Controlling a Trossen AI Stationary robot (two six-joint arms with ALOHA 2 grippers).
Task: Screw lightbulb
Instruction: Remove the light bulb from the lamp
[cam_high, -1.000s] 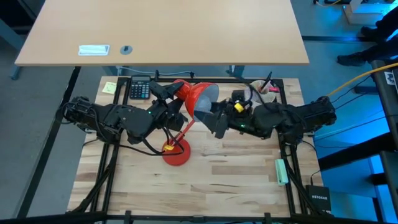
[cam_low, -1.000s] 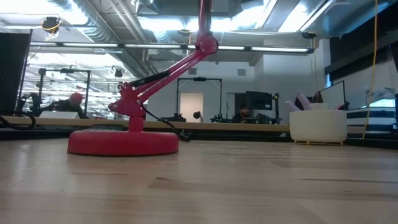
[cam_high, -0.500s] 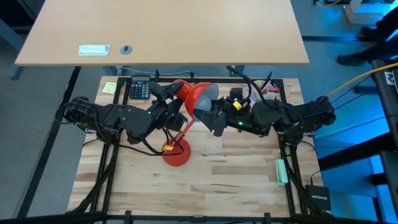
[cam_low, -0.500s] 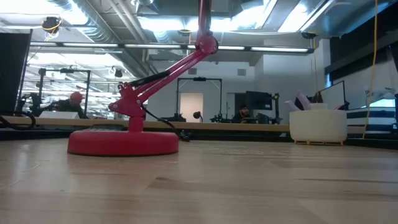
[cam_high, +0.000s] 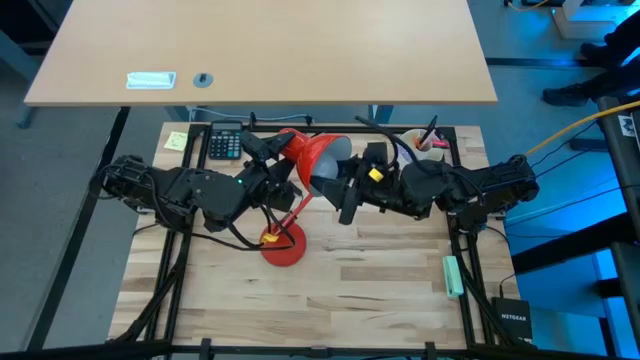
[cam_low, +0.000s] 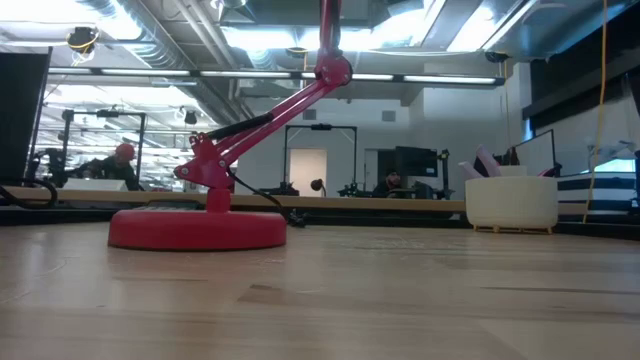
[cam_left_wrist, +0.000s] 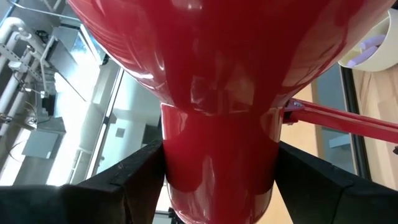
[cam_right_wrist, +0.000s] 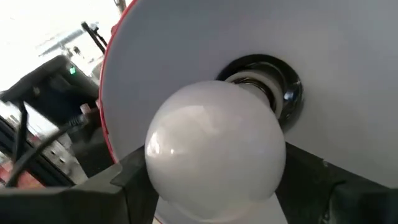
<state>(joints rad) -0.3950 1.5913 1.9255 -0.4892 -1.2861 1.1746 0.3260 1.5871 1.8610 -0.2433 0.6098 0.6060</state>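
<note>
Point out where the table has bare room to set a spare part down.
Free: the near wooden stretch of the table, between the lamp base and the green marker. Crowded: the far half, where both arms meet at the red shade, with calculator and white cup.
</note>
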